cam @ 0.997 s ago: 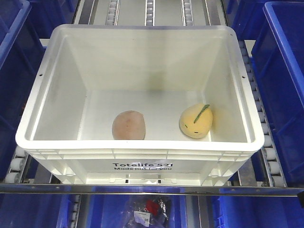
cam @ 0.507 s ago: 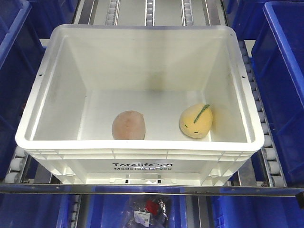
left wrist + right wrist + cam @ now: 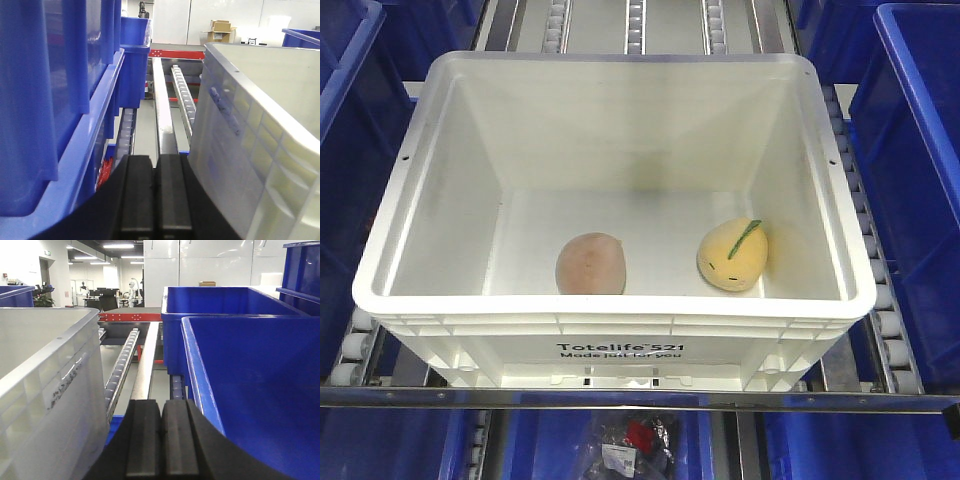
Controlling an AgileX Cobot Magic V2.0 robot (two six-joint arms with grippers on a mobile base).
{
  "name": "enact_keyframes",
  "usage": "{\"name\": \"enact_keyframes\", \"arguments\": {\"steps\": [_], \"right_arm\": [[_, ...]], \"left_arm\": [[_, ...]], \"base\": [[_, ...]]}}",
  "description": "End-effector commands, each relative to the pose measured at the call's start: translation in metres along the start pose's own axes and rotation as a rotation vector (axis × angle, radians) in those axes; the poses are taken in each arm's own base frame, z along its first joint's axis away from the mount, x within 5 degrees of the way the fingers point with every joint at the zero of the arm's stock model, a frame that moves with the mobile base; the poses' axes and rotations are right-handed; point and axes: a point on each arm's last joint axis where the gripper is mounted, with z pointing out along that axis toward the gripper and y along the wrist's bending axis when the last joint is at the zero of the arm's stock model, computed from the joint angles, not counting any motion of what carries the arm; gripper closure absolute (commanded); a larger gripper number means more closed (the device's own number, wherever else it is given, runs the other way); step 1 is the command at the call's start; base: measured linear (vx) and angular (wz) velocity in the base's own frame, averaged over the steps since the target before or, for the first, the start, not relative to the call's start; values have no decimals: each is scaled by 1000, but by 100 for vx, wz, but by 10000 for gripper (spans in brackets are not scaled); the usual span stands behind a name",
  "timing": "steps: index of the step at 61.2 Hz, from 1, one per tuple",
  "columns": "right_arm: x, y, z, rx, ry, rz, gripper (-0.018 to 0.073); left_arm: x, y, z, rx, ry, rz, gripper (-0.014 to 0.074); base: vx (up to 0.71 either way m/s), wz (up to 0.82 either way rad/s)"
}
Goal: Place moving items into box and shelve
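While deep-blue plastic bins (image 3: 345, 150) flank it on the left, the large white ribbed-rim plastic crate (image 3: 620, 330), printed "Totelife 521" on its front wall, sits on the grey roller tracks (image 3: 635, 20) of a metal rack. On its smooth floor lie a dusty-pink seamed plush ball (image 3: 590, 264) left of centre and a yellow rounded plush fruit (image 3: 732, 254) with a green stem stripe to its right, apart, both near the front wall. More blue bins (image 3: 920, 150) stand on the right. Beyond the rack the wrist views show a bright hall with pale walls. The left gripper (image 3: 156, 200) rests low between bins and crate, black fingers pressed together, empty; the right gripper (image 3: 161, 440) likewise, fingers closed on nothing.
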Motion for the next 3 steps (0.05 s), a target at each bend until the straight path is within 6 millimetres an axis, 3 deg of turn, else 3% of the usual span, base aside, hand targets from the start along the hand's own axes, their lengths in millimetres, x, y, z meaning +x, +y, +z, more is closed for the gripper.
{"name": "enact_keyframes", "arguments": {"steps": [1,3], "right_arm": [[-2,-1,-1,15,-82,-11,575],[-2,-1,-1,15,-82,-11,575]], "left_arm": [[1,-1,0,13,-70,-12,619],[1,-1,0,13,-70,-12,619]], "base": [[0,0],[0,0]]}}
